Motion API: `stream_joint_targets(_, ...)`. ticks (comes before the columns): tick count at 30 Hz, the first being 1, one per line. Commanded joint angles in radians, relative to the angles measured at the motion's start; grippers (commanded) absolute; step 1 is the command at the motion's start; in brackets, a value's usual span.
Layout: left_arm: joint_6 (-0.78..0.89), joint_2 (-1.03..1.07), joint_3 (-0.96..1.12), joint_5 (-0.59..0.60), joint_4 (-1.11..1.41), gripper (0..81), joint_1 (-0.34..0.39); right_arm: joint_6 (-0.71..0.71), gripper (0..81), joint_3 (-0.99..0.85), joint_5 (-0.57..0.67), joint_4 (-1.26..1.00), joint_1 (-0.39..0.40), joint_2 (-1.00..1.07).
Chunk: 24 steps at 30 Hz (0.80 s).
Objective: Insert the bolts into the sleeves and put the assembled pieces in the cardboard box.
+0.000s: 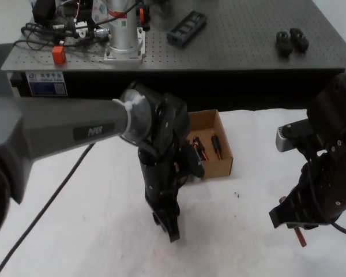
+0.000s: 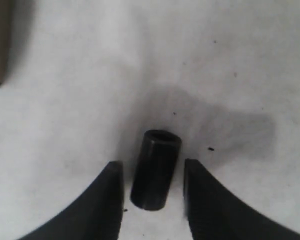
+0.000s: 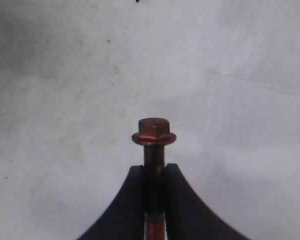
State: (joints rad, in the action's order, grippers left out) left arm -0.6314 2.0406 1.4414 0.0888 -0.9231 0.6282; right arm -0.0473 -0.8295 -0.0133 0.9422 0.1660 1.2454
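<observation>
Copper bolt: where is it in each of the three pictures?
High view: the copper bolt pokes out below the right gripper, lower right.
Right wrist view: centre, shank pinched by that gripper.
Left wrist view: a black sleeve instead, inside the open left gripper.
Shared landmark: the white cloth.

1. The sleeve (image 2: 156, 172), a short black tube with a hollow end, is resting on the white cloth between the parted fingers of the left gripper (image 2: 152, 166), touching neither.
2. The bolt (image 3: 154, 134), copper-coloured with a flanged hex head, is being pinched by its shank in the right gripper (image 3: 154, 167), with its head sticking out past the fingertips.
3. The cardboard box (image 1: 210, 119) is sitting open on the cloth, holding two assembled pieces (image 1: 199, 149) side by side.
</observation>
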Motion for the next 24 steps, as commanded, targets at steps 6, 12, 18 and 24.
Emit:
stream_joint_targets(6, -0.005, -0.004, 0.003, 0.012, 0.016, 29.3, 0.003, 0.009, 3.3, -0.001, 0.013, -0.012, -0.007, -0.011)
stream_joint_targets(12, -0.005, 0.016, 0.003, 0.029, 0.033, 13.0, 0.003, 0.009, 3.3, -0.001, 0.013, -0.012, -0.007, -0.011)
stream_joint_targets(18, 0.015, 0.024, 0.01, 0.029, 0.028, 0.6, 0.003, 0.009, 3.3, -0.001, 0.013, -0.019, -0.007, -0.011)
stream_joint_targets(24, 0.329, -0.091, 0.021, 0.154, 0.127, 0.6, -0.004, 0.054, 3.3, 0.025, 0.153, -0.195, -0.007, -0.053)
